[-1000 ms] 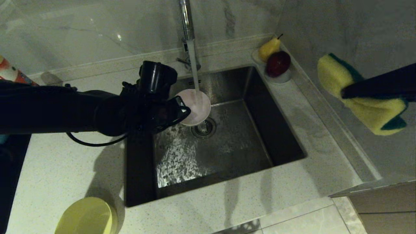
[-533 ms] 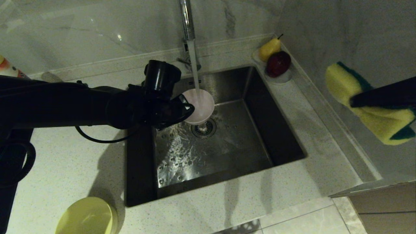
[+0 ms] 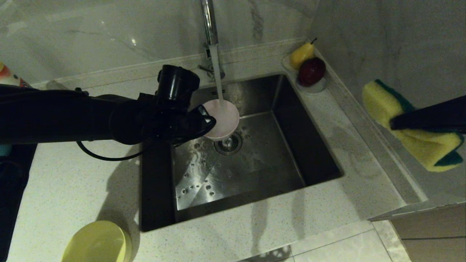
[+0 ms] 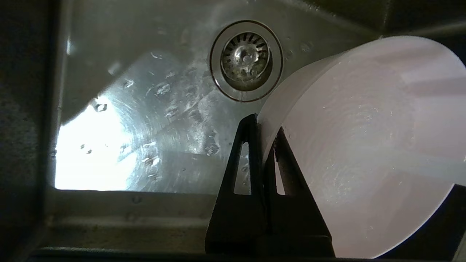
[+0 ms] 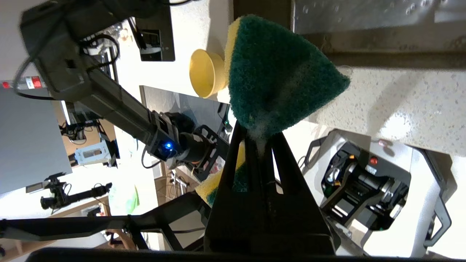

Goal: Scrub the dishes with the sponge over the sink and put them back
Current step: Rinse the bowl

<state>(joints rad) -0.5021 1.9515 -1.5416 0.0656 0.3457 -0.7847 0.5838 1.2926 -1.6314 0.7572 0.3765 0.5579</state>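
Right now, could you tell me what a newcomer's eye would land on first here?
The tap stream pouring into the pale pink bowl, which the left gripper pinches by its rim over the sink drain. Next, the green-and-yellow sponge clamped in the right gripper, held up off to the sink's right.

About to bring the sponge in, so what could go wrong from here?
1. The left gripper pinches only the pink bowl's rim under the water stream; scrubbing might twist it loose.
2. The sponge, folded in the right gripper, hangs beyond the sink; it may drip.
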